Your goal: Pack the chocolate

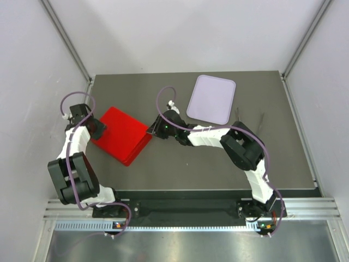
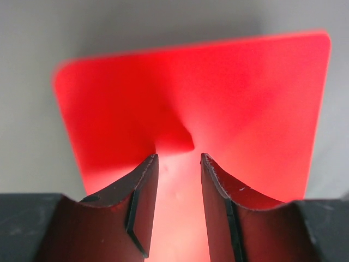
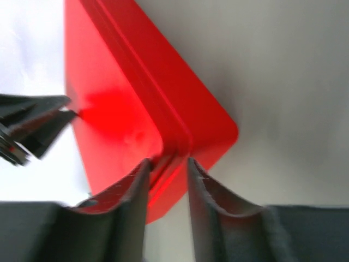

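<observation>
Though sought in all three views, nowhere to be made out: the chocolate, so colour, shape and place impossible to tell.

Seen from overhead only: red box [image 1: 121,141], square with rounded corners, turned cornerwise on the dark worktop [image 1: 218,164], left of centre. Well apart, toward the far edge, a pale lavender tray [image 1: 211,99], flat and rimmed.

Seen from the left wrist only: glossy lid [image 2: 218,98] filling most of the view. Left end effector [image 2: 178,159] midway along its left edge, fingers partway apart, red showing in the gap. Pinching or not: cannot tell.

Seen from the right wrist only: raised seams along the box's side, lid seated over base, contents hidden. Right end effector [image 3: 166,161] astride the box's right corner edge, fingers narrowly apart, red just beside each. Clamped or not: cannot tell. At far left of that view, the other arm's dark fingertips at the opposite edge.
</observation>
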Available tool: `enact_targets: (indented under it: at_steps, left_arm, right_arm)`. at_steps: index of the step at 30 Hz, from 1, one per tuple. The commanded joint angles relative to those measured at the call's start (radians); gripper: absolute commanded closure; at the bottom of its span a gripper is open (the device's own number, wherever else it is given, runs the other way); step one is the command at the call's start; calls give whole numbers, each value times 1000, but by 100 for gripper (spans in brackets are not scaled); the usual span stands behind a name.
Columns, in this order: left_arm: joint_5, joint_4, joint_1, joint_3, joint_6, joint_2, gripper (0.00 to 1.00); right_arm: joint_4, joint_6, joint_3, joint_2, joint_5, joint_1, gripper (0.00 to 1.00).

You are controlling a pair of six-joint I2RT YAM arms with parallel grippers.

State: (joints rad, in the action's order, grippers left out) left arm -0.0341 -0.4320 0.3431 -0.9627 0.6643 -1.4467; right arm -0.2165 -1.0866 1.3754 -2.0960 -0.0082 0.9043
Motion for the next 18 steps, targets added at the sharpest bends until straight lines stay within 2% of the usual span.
enact_targets:
  at_steps: [1,4,8,12,16,18]
  left_arm:
    - [-107,-53,-19,59,30,31,58]
    - [-132,-66,-33,56,34,75,57]
    - [-101,-77,-32,10,14,91,55]
    - [-15,-90,-32,-94,-37,14,54]
    - [175,-115,-32,-267,-94,-84,54]
    - [201,-103,-30,-347,-129,-139,55]
  right_arm:
    - [11,-19,7,-36,42,16,72]
    - [46,-30,-35,-19,82,18,78]
    - [62,-13,-47,-1,117,16,80]
    - [57,19,-33,16,109,16,79]
    - [57,27,-24,19,97,15,76]
    - [43,22,-35,25,93,16,75]
